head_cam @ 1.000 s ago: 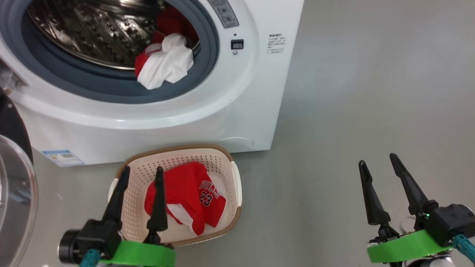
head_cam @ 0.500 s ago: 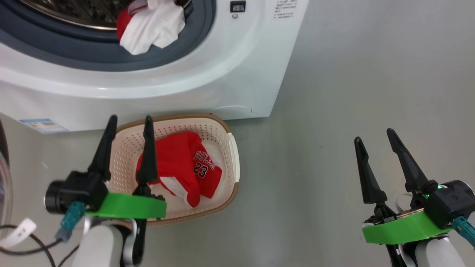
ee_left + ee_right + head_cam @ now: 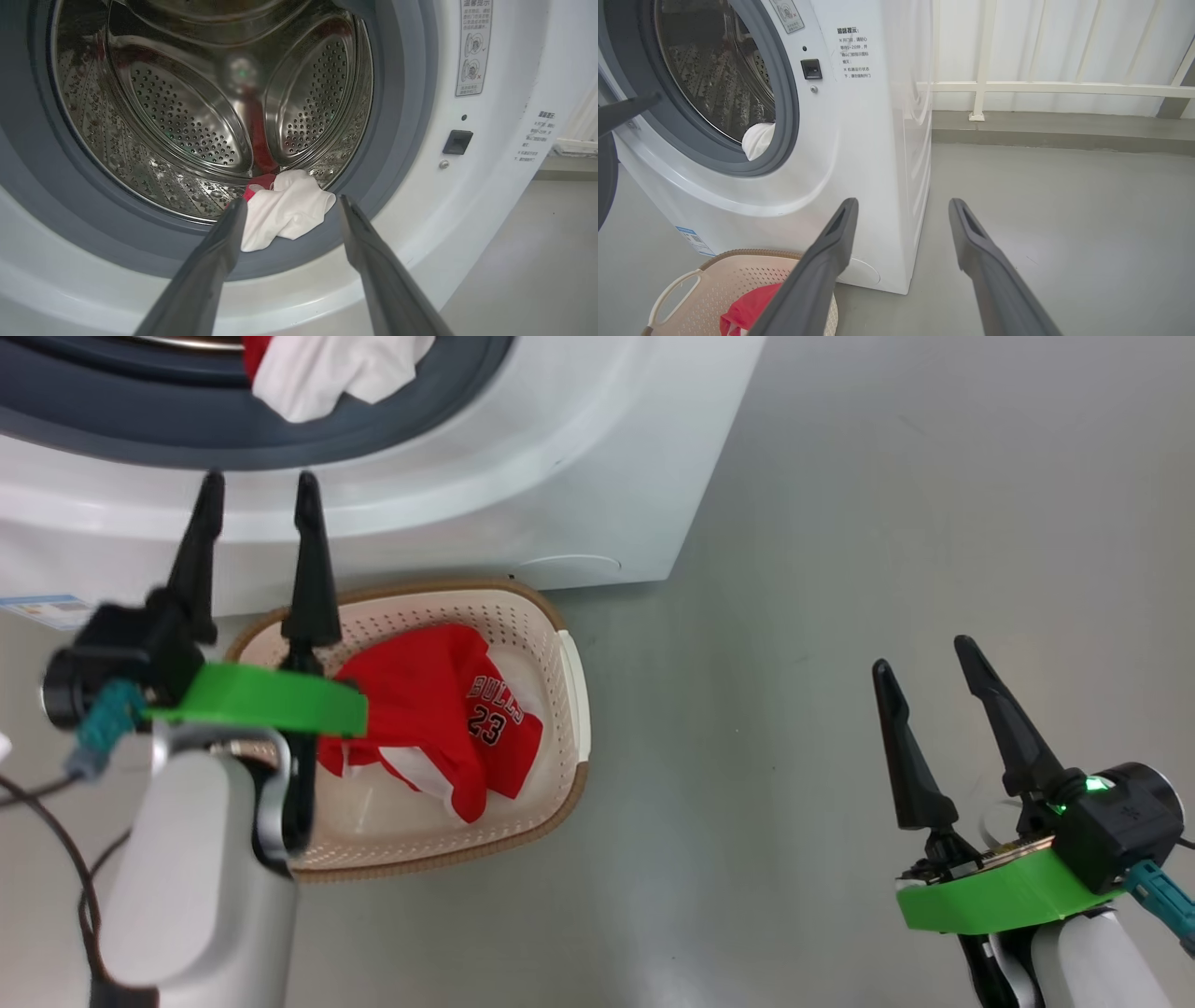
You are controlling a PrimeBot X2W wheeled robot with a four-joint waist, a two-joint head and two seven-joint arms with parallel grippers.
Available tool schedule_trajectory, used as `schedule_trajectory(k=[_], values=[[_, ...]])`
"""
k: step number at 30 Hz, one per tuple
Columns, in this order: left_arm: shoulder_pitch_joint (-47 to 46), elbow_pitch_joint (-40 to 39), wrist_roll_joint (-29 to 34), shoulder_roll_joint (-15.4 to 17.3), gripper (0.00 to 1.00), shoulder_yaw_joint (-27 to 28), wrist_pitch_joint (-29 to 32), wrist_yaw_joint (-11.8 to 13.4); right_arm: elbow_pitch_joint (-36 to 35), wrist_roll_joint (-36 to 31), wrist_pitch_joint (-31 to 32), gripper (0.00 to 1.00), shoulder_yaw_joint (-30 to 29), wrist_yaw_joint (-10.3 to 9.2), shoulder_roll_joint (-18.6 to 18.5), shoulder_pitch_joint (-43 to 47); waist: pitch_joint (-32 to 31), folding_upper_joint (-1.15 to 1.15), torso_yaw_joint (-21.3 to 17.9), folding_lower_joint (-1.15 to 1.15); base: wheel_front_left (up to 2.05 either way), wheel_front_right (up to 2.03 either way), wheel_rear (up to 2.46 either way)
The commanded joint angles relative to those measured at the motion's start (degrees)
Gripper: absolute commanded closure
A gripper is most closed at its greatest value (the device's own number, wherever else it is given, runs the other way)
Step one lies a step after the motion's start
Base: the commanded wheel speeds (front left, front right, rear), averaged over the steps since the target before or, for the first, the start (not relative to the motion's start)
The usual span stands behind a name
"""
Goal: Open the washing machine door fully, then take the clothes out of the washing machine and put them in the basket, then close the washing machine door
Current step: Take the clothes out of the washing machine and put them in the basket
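The washing machine (image 3: 597, 448) stands with its mouth uncovered. A white and red piece of the clothes (image 3: 285, 217) hangs over the grey gasket (image 3: 397, 140) at the drum's lower lip. My left gripper (image 3: 293, 200) is open and empty, pointing at that garment from a short way off. In the head view the left gripper (image 3: 260, 481) is in front of the machine's lower front, above the basket (image 3: 571, 681). A red "BULLS 23" jersey (image 3: 439, 709) lies in the basket. My right gripper (image 3: 921, 655) hangs open and empty over the floor to the right. A sliver of the door's black rim (image 3: 605, 186) shows at the left.
Grey floor (image 3: 840, 523) stretches right of the machine. A white railing (image 3: 1041, 86) on a low ledge runs behind it. Dark cables (image 3: 56, 831) trail at my left arm. A blue label (image 3: 42, 609) sits low on the machine's front. The door latch (image 3: 457, 141) lies right of the gasket.
The head camera has tipped down, so the machine slid up the picture. My left gripper moved from over the basket to in front of the machine's opening. The right gripper moved a little.
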Motion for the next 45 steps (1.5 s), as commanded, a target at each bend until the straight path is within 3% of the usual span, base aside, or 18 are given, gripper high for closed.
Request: schedule_trajectory(k=[1, 24, 45], values=[[-1.6, -0.3, -0.3, 1.5, 0.00, 1.8, -0.3, -0.6, -1.2, 0.7, -0.4, 0.00, 1.3, 0.36, -0.4, -1.3, 0.8, 0.00, -0.6, 0.00, 0.00, 0.00, 0.00], [-25.6, 22.5, -2.3, 6.1, 0.00, 4.9, -0.3, -3.8, -0.9, 1.8, -0.4, 0.00, 3.5, 0.36, -0.4, -4.9, 8.3, 0.00, -4.3, 0.00, 0.00, 0.00, 0.00], [-41.1, 40.8, -1.9, 11.3, 0.00, 2.8, 1.2, -4.9, 0.8, 3.0, -0.4, 0.00, 6.7, 0.36, -0.4, -8.1, 12.1, 0.00, -9.3, 0.00, 0.00, 0.00, 0.00]])
